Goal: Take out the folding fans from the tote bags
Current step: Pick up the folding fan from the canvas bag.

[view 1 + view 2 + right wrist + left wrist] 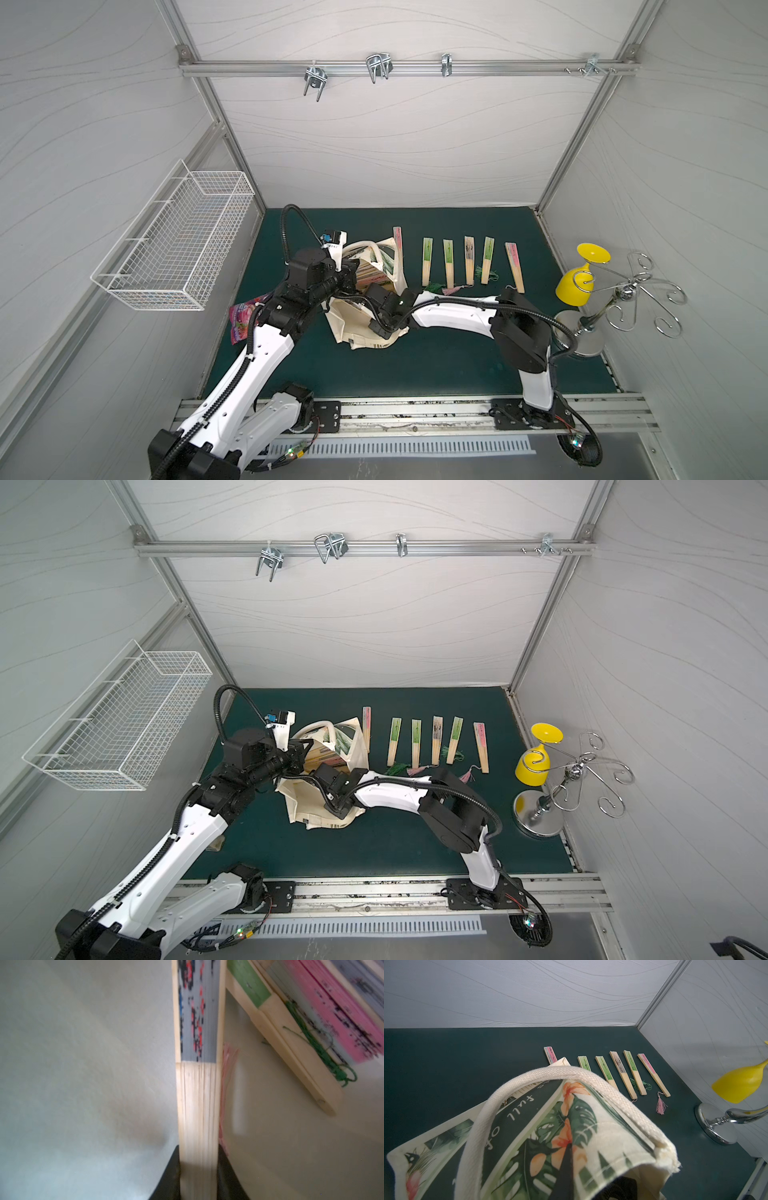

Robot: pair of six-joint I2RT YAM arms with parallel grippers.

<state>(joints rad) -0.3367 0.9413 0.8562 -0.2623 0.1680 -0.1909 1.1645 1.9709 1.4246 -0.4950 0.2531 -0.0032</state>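
Inside the tote bag point(360, 330), the right fingers point(168, 1178) are pressed against both sides of the bare bamboo end of an ink-printed fan point(198, 1095), grey paper with black and red marks; the grip looks made, though it sits low on the ribs; the left fingers point(566, 1167) are clamped on the bag's printed cloth near its mouth, with one cream handle point(591, 1082) looping above; a row of six fans point(469, 259) lies on the table point(436, 365) beside the bag, the nearest one touching or partly hidden by the bag's side; more fans are left in the bag, among them a green fan point(249, 987) and a pink fan point(342, 1012)

Likely troubles from here: a hold this close to the end could let the fan swing or slide out as it lifts; a pink tassel point(226, 1084) lies right along the held ribs and a green tassel point(324, 1057) trails close by, so a cord may catch and drag a neighbour out; if the left hold on the soft cloth slips, the bag may rise with the fan and knock the nearest fan in the row
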